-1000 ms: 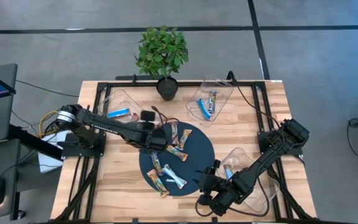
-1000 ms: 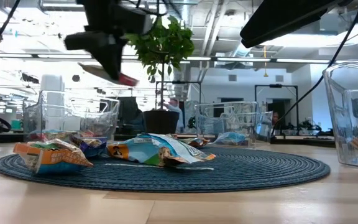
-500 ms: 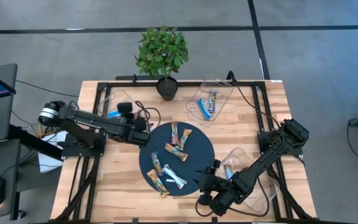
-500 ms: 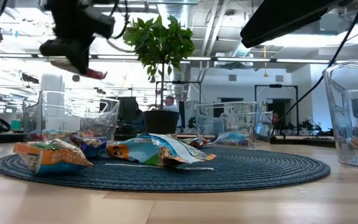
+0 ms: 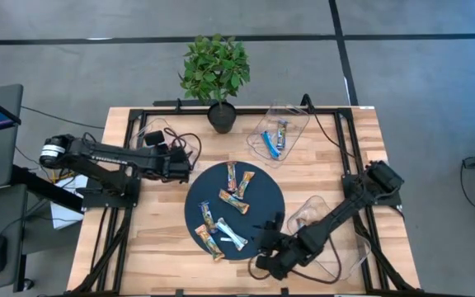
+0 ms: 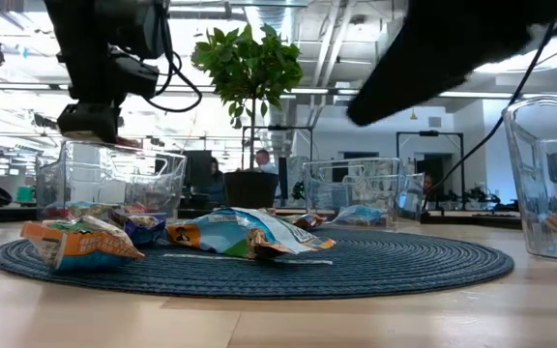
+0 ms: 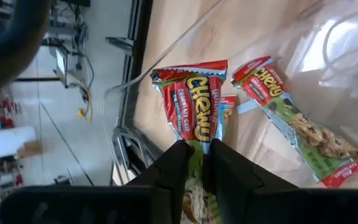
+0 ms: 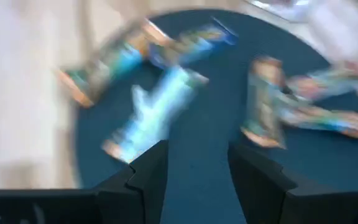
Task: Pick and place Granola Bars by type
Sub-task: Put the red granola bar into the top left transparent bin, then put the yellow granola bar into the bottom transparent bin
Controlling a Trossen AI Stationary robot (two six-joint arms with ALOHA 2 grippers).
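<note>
careful, release over the tray

your left tool pinches a red chewy bar above the left clear tray, where another red bar lies. let go off-centre and it may catch the tray wall. your right tool stands open, empty, over the blue mat with its loose bars; the potted plant crowds the back of the worktop.

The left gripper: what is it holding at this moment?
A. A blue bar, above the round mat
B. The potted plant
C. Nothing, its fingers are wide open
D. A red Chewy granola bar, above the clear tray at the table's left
D: in the left wrist view the left gripper is shut on a red Chewy bar over the clear tray, where another red bar already lies.
</note>
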